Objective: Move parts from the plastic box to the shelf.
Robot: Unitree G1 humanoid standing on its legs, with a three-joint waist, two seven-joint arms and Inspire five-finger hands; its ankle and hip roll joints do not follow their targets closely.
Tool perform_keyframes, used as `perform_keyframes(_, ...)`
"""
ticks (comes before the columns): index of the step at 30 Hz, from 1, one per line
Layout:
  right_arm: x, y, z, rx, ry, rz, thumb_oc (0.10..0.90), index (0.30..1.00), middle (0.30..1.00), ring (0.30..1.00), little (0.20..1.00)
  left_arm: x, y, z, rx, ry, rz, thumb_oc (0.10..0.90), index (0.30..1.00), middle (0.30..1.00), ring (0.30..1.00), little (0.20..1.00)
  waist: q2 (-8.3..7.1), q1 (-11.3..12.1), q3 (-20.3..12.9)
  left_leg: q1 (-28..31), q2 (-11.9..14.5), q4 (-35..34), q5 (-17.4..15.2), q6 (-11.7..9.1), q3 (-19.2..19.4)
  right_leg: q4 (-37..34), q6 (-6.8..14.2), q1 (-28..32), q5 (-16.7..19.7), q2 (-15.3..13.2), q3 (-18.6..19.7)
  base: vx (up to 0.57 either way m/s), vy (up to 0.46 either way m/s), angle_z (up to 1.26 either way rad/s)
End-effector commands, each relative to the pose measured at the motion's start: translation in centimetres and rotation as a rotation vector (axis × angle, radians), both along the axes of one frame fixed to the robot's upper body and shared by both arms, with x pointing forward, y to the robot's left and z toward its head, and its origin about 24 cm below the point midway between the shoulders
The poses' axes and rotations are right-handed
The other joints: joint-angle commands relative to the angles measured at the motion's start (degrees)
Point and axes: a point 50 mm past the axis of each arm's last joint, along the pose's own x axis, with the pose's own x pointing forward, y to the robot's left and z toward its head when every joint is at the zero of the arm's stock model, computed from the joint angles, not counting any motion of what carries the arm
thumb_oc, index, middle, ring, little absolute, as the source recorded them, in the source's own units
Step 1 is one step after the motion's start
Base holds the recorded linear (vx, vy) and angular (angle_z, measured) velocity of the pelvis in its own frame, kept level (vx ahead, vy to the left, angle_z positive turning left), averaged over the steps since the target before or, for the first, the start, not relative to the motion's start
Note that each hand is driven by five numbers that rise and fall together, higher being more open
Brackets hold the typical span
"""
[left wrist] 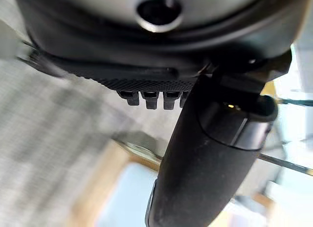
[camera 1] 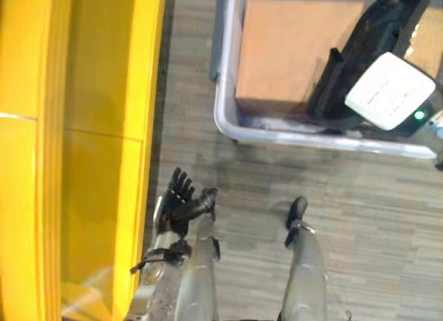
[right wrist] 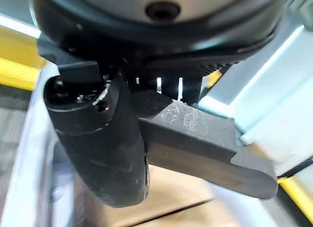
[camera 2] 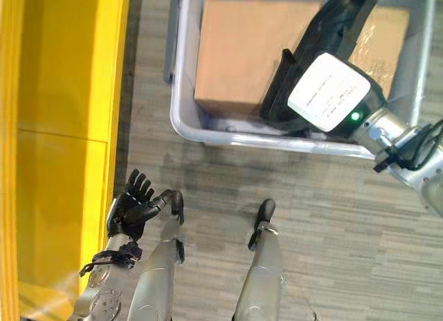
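The grey plastic box [camera 2: 185, 131] stands on a cardboard box, just beside the yellow shelf [camera 2: 62, 127] that runs down the robot's left side. Inside the box a tan cardboard block [camera 2: 239, 51] lies flat against the wall nearest the shelf, and a second tan piece [camera 2: 384, 41], under clear wrap, lies at the far end of the box.

The right hand [right wrist: 117, 153] is above these 2 pieces. In the right wrist view its thumb and fingers are closed around a black part [right wrist: 205, 148], a dark angled bar with a scuffed surface that sticks out past the thumb. In the head views the same black part [camera 2: 329, 30] rises slantwise out of the box, its lower end above the cardboard block, its upper end up over the wrapped piece. The white unit on the right wrist covers the hand itself there, so the grip can be read from the wrist view alone.

The left hand [camera 2: 135, 203] hangs low over the floor, close beside the shelf's front edge and well apart from the box. Its fingers are spread and fairly straight, the thumb standing off to the side, and it holds nothing.
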Motion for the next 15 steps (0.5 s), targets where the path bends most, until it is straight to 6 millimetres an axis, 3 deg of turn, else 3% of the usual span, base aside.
perform_keyframes(1,-3.5,2.8,8.5,0.020,-0.392,0.189,0.400,0.300,0.300,0.300,0.300,0.1,0.7,2.8,0.062,-0.146,0.001,0.900,1.000,1.000,1.000,1.000,-1.44,0.97,0.30,10.34,4.43,0.61,-6.41,-6.01,-0.88,-7.16,2.34,10.09,3.87,0.96,-1.18,0.04,0.026,0.05)
perform_keyframes(7,-4.4,2.7,7.2,0.155,-0.311,0.265,0.400,0.300,0.300,0.300,0.300,0.2,1.3,3.6,0.171,-0.176,-0.012,0.900,1.000,1.000,1.000,1.000,-1.23,0.73,-4.76,18.35,3.93,-2.59,-6.75,-5.96,-0.88,-12.28,3.12,20.29,4.06,1.09,-3.02,0.10,0.038,0.11)
perform_keyframes(10,-4.3,2.3,5.3,0.344,-0.181,0.318,0.400,0.300,0.300,0.300,0.300,0.0,2.2,4.8,0.365,-0.225,0.012,0.900,1.000,1.000,1.000,1.000,-1.02,0.89,-8.89,21.15,3.79,-4.46,-6.56,-5.89,-0.56,-16.47,3.56,24.71,5.28,1.50,-4.59,0.11,0.031,0.02)
perform_keyframes(11,-4.0,1.9,4.3,0.479,-0.118,0.338,0.400,0.300,0.300,0.300,0.300,0.0,2.9,5.7,0.484,-0.266,0.049,0.900,1.000,1.000,1.000,1.000,-0.80,1.10,-10.86,22.33,3.82,-4.65,-6.92,-5.82,-0.34,-18.08,3.71,26.36,5.58,1.94,-4.71,0.11,0.016,0.10)
perform_keyframes(15,-2.8,1.7,2.1,0.693,0.007,0.372,0.400,0.300,0.300,0.300,0.300,-0.3,3.8,7.3,0.714,-0.335,0.115,0.900,1.000,1.000,1.000,1.000,-0.81,1.48,-14.42,24.95,4.25,-4.66,-8.02,-5.44,0.71,-20.15,3.78,29.08,6.02,2.69,-4.23,0.12,0.000,-0.01)
